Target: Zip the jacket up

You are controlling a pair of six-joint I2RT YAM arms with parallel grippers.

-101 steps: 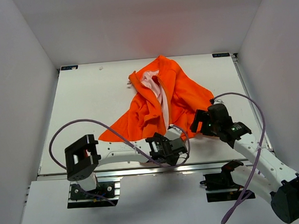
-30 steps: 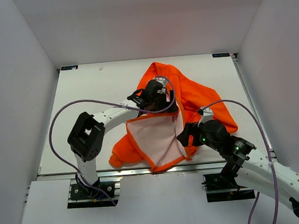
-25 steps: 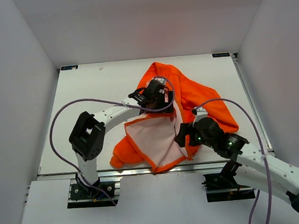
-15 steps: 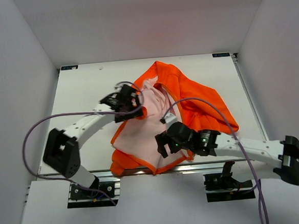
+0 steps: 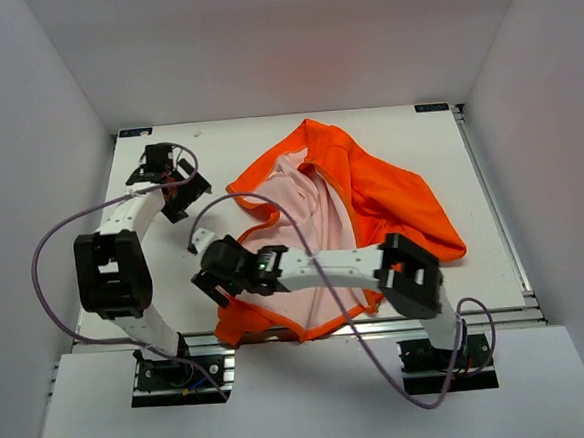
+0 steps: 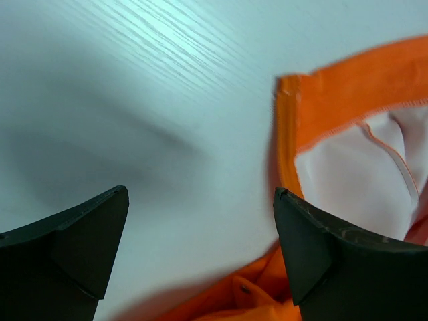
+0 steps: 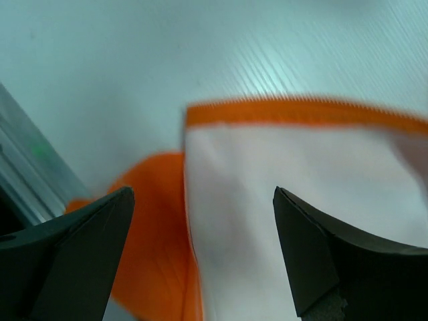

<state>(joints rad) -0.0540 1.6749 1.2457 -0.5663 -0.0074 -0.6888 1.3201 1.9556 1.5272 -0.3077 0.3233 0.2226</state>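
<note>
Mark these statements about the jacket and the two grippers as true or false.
1. The jacket lies spread with its pink lining facing up. True.
2. The left gripper is clamped on the jacket's hem. False: it is open over the table, beside the hem, gripping nothing.
3. The right gripper is open above a corner of the lining. True.
4. The jacket is zipped up to the collar. False: the front is wide open.
5. The right arm stays on its own side of the table. False: it reaches across to the jacket's left part.
</note>
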